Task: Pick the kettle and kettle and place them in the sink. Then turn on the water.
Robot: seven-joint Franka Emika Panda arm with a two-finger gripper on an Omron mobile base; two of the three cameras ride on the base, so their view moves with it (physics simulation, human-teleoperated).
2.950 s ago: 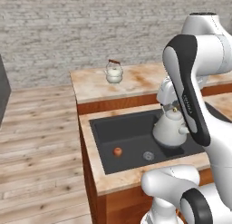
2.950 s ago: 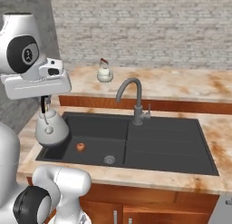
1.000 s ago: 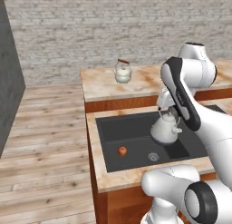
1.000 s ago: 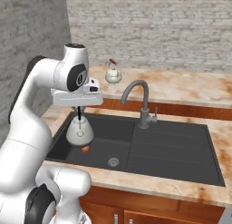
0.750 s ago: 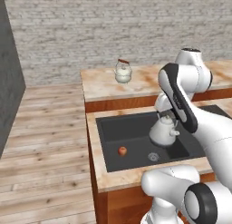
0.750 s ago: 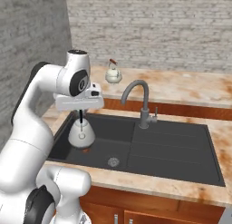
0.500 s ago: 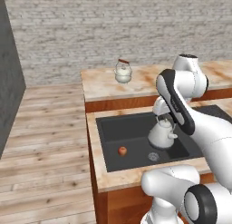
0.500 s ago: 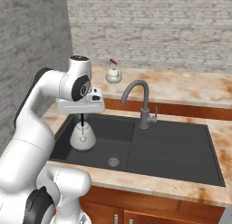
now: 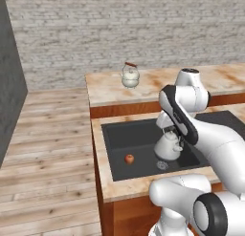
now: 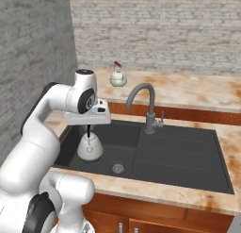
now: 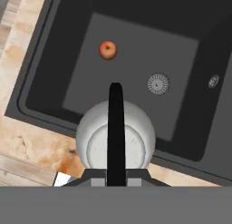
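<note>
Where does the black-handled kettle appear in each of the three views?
Left base view: black-handled kettle right of centre, held above the sink, beside the arm.
Right base view: left of centre, under the hand.
Hand view: bottom centre, handle running upward.
Shared landmark: the round drain.

Counter point(image 9: 107, 187): tan marbled top, wood front, with a higher far tier point(image 10: 188, 93). Black sink point(image 10: 179, 154) set into the near tier; grey tap point(image 10: 146, 104) at its far rim. Left basin holds an apple point(image 9: 129, 158) near its left side and a drain point(image 10: 117, 168); a black-handled kettle point(image 10: 89, 147) is held above the sink. Red-handled kettle point(image 9: 129, 77) stands on the far tier, left end. Plank floor point(image 9: 48, 154) to the left.
</note>
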